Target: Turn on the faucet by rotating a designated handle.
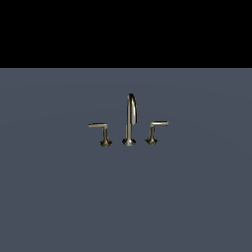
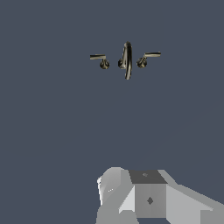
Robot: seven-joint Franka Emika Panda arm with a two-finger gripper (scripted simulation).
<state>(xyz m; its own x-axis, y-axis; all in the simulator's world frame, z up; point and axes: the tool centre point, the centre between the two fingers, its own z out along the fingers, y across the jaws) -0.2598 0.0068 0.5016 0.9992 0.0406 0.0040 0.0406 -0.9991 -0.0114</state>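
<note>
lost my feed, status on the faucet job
Gripper far from faucet, fingers' state unclear. Designated handle untouched. Nothing in the way.

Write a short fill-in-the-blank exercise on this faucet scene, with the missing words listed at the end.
1. The faucet has ___ separate lever handles.
2. In the exterior view, the tall gooseneck spout stands ___ the two handles.
3. The designated handle, on the exterior view's right, has a lever arm pointing away from the ___.
4. The hand shows only in the ___ view, far from the faucet.

Missing words: two; between; spout; wrist
</note>
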